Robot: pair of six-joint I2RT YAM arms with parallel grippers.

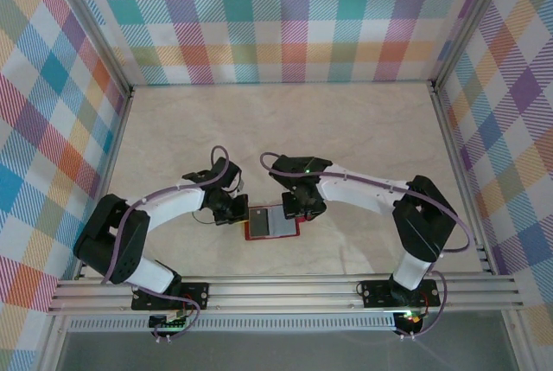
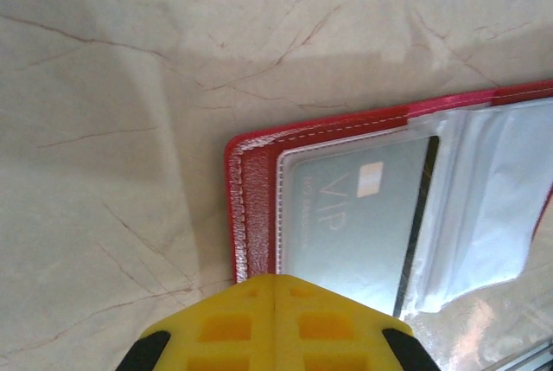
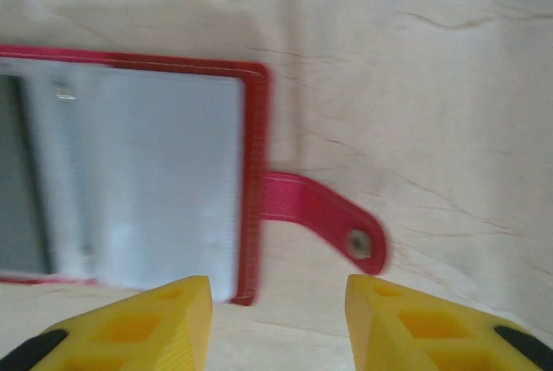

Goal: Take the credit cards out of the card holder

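Red and leather-like, the card holder (image 2: 252, 215) lies open and flat on the pale table (image 2: 104, 86), between the two claws. One card (image 2: 354, 215) with a black band sits in a clear soft pocket (image 2: 492, 207); more may hide behind it, I cannot tell. The left claw (image 2: 275, 283) is pinched shut on nothing, at the holder's red edge. The right claw (image 3: 278, 289) is partly open and empty, near the snap tab (image 3: 321, 214). The card looks light, thin, stiff and slippery, so I would pinch its bare edge while the other claw presses the light holder down.
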